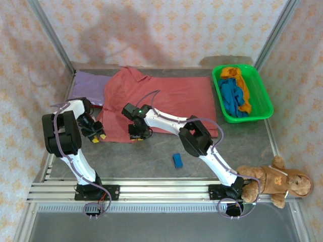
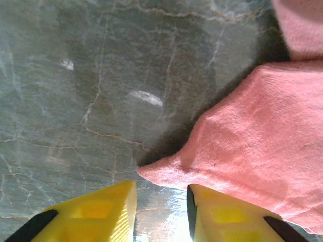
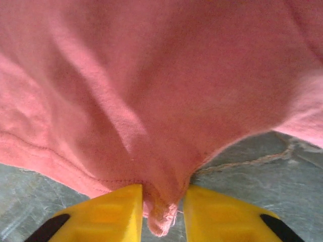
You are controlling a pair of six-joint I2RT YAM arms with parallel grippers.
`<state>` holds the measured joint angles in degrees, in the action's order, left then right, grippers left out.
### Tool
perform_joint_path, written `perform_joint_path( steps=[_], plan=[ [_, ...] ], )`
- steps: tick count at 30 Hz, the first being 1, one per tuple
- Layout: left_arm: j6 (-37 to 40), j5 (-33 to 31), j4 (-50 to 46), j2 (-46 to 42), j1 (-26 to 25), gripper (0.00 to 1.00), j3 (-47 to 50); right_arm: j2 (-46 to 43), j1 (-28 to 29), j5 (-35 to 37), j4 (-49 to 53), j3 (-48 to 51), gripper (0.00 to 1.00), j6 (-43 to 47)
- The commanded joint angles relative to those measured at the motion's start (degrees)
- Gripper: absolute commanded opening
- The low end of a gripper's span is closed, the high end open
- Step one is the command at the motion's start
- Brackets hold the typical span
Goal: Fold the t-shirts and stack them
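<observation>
Grasping for a fold: the right gripper point(image 3: 162, 214) is closing on the hem of the salmon-pink t-shirt point(image 3: 151, 91); the left gripper point(image 2: 161, 212), jaws apart at its corner, probably must close next.

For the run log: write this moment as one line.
item: salmon-pink t-shirt, spread on table | left gripper: open, at shirt corner, not gripping | right gripper: closing on near hem
</observation>
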<state>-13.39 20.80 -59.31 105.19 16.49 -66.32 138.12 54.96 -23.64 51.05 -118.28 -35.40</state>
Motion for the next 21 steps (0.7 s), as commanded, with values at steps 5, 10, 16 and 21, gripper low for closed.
perform_joint_path(
  steps=[5,10,16,21],
  plan=[
    [0.6,1.2,1.0,1.8,-0.7,0.20,-1.1,1.3,0.1,-1.0,0.8,-1.6,0.13,0.2],
    [0.4,1.8,0.6,1.5,-0.8,0.07,-2.0,0.9,0.0,-0.9,1.2,-1.9,0.03,0.7],
    [0.2,3.7,-1.3,-1.6,-1.8,0.00,-5.6,-2.1,-1.1,0.4,0.8,-1.4,0.00,1.0],
    [-0.8,3.7,-4.1,-2.0,-2.9,0.00,-11.2,-4.5,-2.8,0.5,0.3,-1.3,0.00,1.1]
  ],
)
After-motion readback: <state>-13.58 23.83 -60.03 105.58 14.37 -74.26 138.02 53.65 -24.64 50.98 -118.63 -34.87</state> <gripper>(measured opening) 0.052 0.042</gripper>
